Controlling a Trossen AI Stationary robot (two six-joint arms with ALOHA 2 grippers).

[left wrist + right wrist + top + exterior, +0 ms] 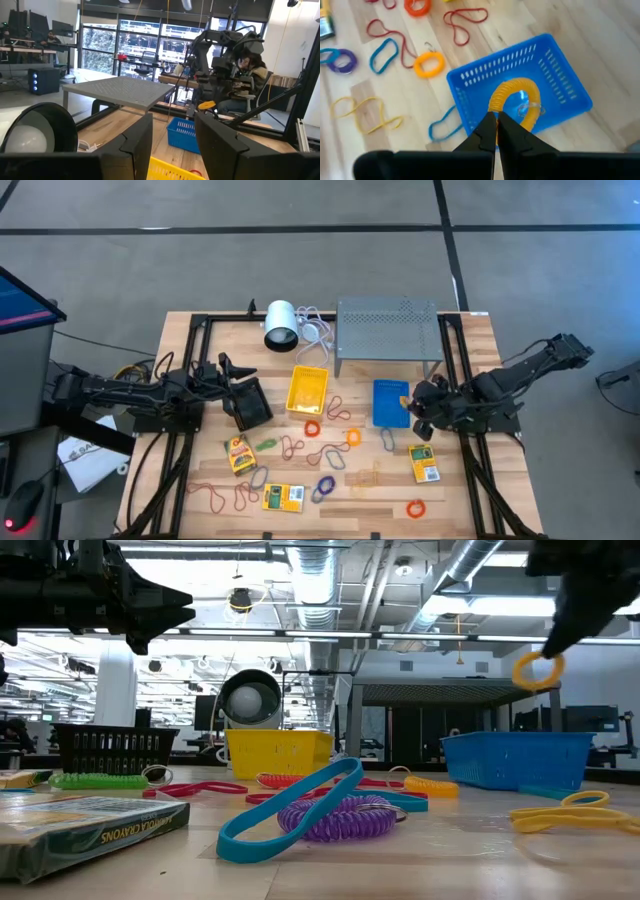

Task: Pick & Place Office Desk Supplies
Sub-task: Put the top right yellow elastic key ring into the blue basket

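The right gripper [496, 120], pinching a yellow coil band [516, 100] above the blue bin [560, 85], should center before releasing.

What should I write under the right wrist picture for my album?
Right end effector holds a yellow coil loop above the blue bin.
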